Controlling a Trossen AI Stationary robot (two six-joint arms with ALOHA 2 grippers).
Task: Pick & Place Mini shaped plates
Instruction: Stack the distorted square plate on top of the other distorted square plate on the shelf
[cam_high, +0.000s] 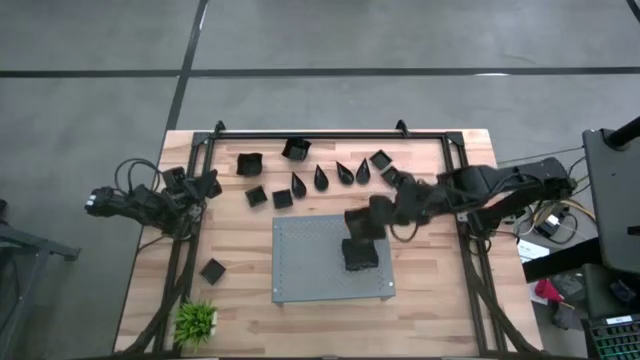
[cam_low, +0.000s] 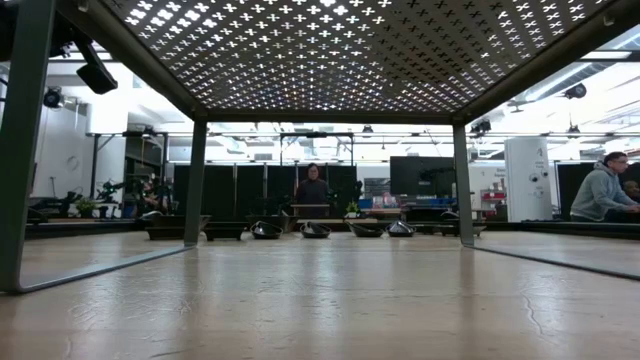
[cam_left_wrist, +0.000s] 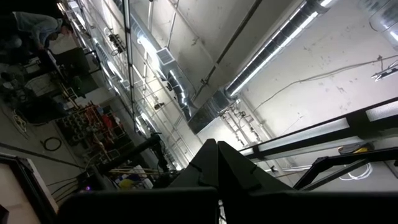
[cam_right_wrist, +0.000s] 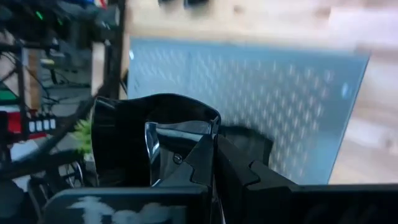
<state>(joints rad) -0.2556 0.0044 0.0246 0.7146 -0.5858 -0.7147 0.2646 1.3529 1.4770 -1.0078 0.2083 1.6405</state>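
Mini shaped plates (cam_high: 320, 177) lie scattered upper centre on the worktop (cam_high: 430, 300); right gripper (cam_high: 360, 252), jaws clenched on one square plate (cam_right_wrist: 155, 146), holds it over the perforated board (cam_high: 310, 260), likely for placing. Left gripper (cam_high: 205, 185) parked far left, jaws closed empty.

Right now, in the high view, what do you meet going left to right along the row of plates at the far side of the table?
Square plate → square plate → teardrop plate → teardrop plate → teardrop plate → teardrop plate → square plate. The lower plates near the grey board are left out.
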